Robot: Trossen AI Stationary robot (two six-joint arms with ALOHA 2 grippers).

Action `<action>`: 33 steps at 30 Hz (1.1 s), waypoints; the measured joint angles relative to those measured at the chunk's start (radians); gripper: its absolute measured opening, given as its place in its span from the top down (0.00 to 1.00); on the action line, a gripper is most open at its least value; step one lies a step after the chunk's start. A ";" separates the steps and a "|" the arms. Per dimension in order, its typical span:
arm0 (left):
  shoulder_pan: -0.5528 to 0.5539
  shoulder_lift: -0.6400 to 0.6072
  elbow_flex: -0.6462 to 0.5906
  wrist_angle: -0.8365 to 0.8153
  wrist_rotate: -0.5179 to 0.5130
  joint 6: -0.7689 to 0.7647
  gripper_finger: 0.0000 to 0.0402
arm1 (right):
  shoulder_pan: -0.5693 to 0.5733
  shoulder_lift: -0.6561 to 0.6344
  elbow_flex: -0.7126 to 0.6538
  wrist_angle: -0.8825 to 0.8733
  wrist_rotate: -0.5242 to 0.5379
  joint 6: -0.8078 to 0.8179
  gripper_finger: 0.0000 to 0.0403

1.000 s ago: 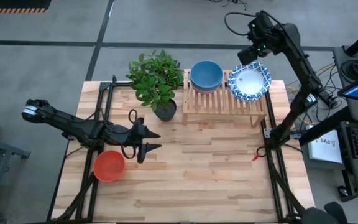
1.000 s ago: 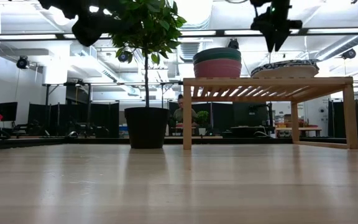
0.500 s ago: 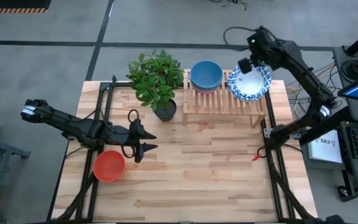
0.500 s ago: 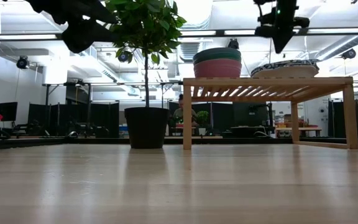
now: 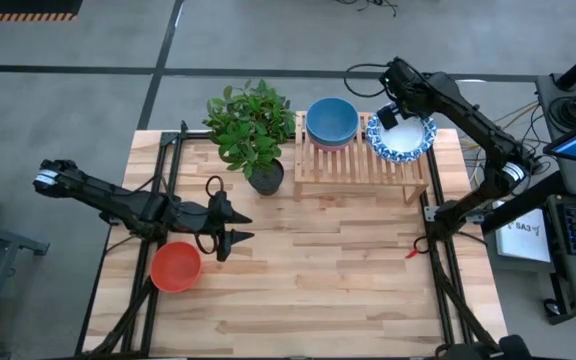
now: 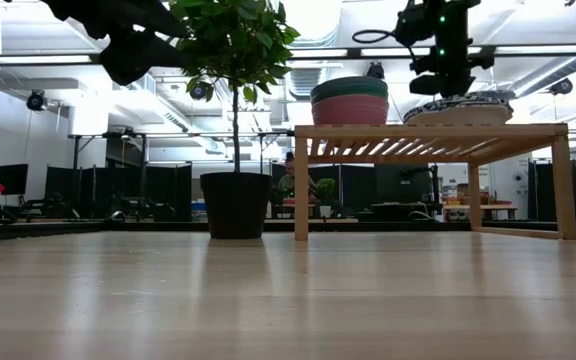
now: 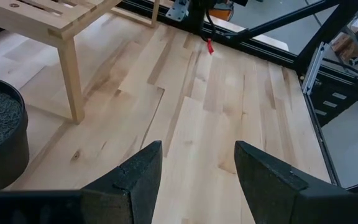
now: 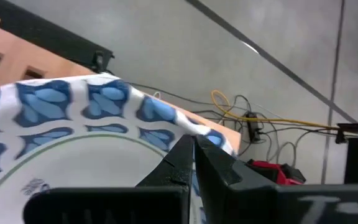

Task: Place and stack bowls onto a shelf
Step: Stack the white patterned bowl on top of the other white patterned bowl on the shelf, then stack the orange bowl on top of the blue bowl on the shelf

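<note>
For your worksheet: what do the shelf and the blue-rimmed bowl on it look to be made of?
The shelf: light unpainted wood, going by its visible grain and slats. The blue-rimmed bowl: probably paper, given its thin, bent rim and printed blue pattern.

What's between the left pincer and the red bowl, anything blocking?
Nothing visible. The left pincer hangs open beside the red bowl, bare tabletop between them. The plant pot stands off the line, by the shelf. The right pincer is shut at the patterned bowl there.

three plain bowls (image 5: pixel 331 120), one patterned bowl (image 5: pixel 408 140), one shelf (image 5: pixel 360 165), one plant (image 5: pixel 251 125).
</note>
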 joint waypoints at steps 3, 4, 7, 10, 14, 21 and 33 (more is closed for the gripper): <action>0.000 0.000 0.000 0.001 0.000 0.000 0.54 | 0.000 -0.001 0.000 0.008 -0.002 -0.003 0.98; 0.000 0.000 0.000 0.002 0.000 0.000 0.54 | 0.000 -0.002 0.005 0.008 0.001 -0.003 0.98; 0.000 0.000 0.000 0.002 0.000 0.000 0.54 | 0.000 -0.010 0.015 0.019 0.015 0.006 0.98; 0.000 0.000 0.000 0.002 0.000 0.000 0.54 | -0.001 -0.014 0.014 0.026 0.022 0.009 0.98; 0.000 0.000 0.000 0.003 -0.001 0.000 0.54 | -0.004 0.000 0.004 0.032 0.030 0.006 0.98; 0.000 0.000 0.000 0.005 -0.001 0.000 0.54 | -0.009 0.014 -0.018 0.038 0.000 0.006 0.98; 0.000 0.000 0.000 0.003 0.004 -0.003 0.54 | 0.004 -0.052 0.003 0.048 -0.122 0.013 0.98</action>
